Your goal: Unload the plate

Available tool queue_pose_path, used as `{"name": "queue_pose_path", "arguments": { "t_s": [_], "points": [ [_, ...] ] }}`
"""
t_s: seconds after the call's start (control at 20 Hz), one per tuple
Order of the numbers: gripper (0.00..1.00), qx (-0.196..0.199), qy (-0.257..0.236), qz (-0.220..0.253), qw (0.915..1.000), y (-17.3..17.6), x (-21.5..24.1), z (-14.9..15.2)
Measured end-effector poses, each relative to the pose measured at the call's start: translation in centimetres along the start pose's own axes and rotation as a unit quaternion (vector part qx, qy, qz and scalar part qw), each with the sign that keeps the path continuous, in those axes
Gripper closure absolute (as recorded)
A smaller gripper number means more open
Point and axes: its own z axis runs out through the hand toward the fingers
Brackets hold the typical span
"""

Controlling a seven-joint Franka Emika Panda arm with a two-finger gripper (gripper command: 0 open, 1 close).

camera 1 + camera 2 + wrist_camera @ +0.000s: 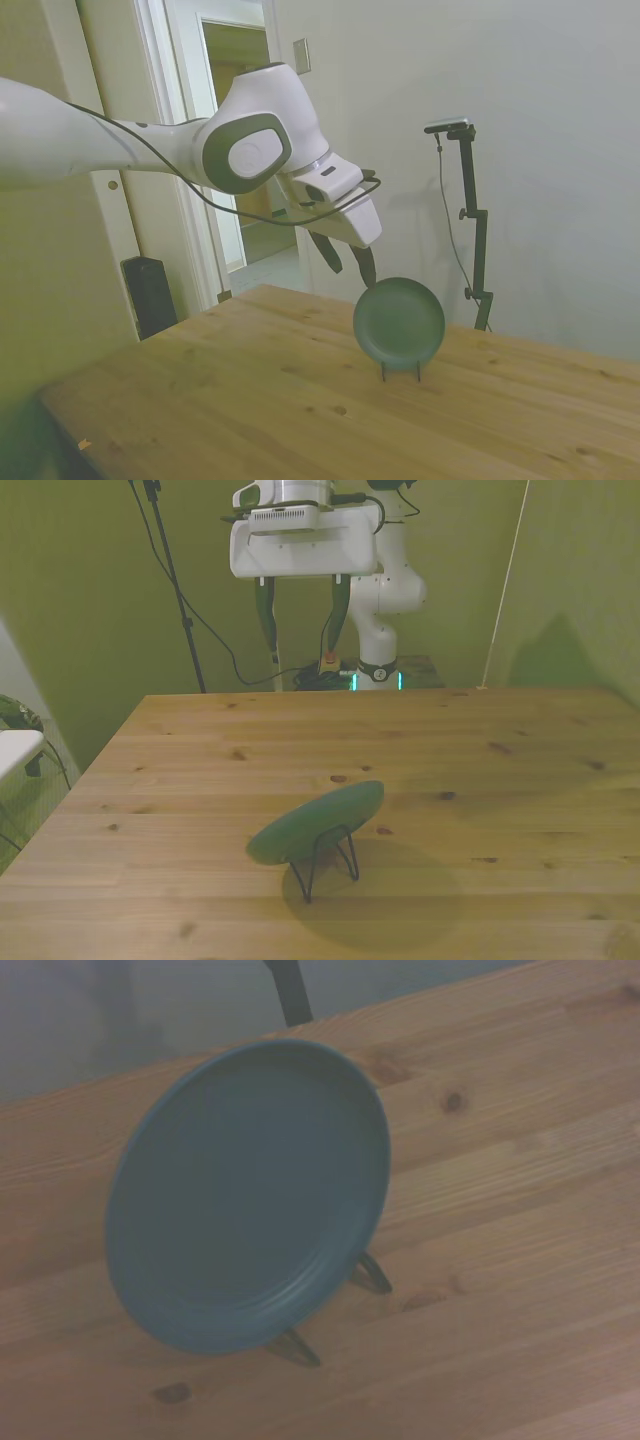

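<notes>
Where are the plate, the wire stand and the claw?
plate (399, 320): side view, middle of its face.
stand (318, 857): front view, on a wire leg behind the plate.
claw (302, 615): front view, midway between its open fingertips.

A plain indoor room: white door frame (190, 150), bare walls (520, 70), wooden table (250, 400).

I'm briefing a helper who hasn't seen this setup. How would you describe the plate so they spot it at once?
Start at the wooden table. Near its middle stands a thin dark wire stand, with the plate propped in it, tilted nearly on edge. The plate is round, dark green and matte with a shallow raised rim, and it sits just below the open end effector.
</notes>
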Motion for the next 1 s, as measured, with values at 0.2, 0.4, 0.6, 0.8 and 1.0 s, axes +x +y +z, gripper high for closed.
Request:
{"name": "queue_pose_path", "arguments": {
  "t_s": [0.2,0.4,0.6,0.8,1.0],
  "points": [
    [0.0,0.011,0.015,0.011,0.9998,-0.9,2.1,0.7],
    [0.0,0.026,0.024,0.015,0.9993,-3.8,4.3,2.7],
    [0.0,0.046,0.015,0.004,0.9988,-7.8,3.6,5.7],
    [0.0,0.058,0.01,-0.016,0.9981,-11.1,1.8,8.6],
    [0.0,0.058,0.008,-0.024,0.998,-12.1,0.9,11.6]
  ]
}}
